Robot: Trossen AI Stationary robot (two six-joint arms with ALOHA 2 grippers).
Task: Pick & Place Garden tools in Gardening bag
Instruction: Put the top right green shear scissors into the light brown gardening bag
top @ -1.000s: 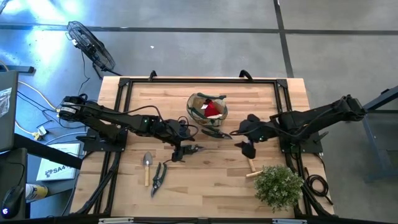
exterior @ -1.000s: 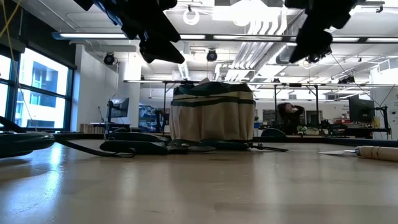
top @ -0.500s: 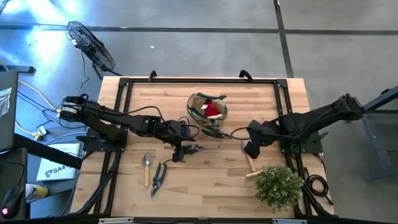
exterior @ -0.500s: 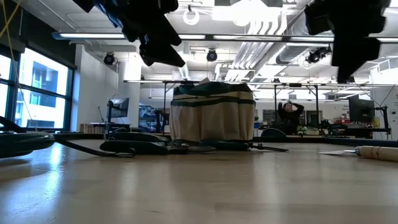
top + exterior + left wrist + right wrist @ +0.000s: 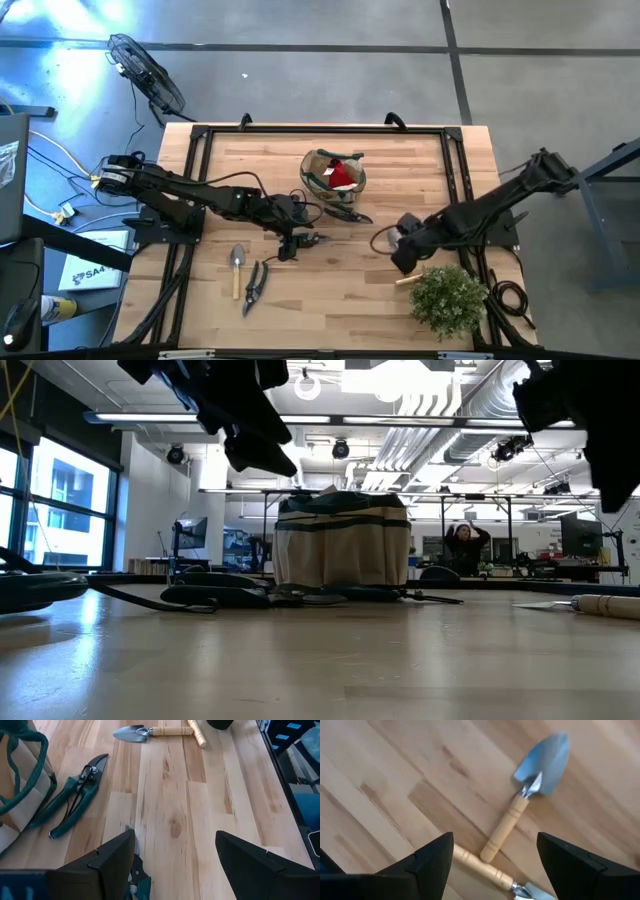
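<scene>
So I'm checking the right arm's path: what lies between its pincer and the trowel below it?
Nothing. In the right wrist view only bare table shows between the open right pincer and the trowel, whose handle end meets a second wooden handle.

My right gripper (image 5: 401, 250) has swung away from the gardening bag (image 5: 333, 172) toward the plant (image 5: 447, 298), now above a trowel (image 5: 532, 787), jaws spread.

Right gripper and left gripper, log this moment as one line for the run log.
right gripper: open, above two trowels | left gripper: open, over shears | bag: holds red glove
</scene>
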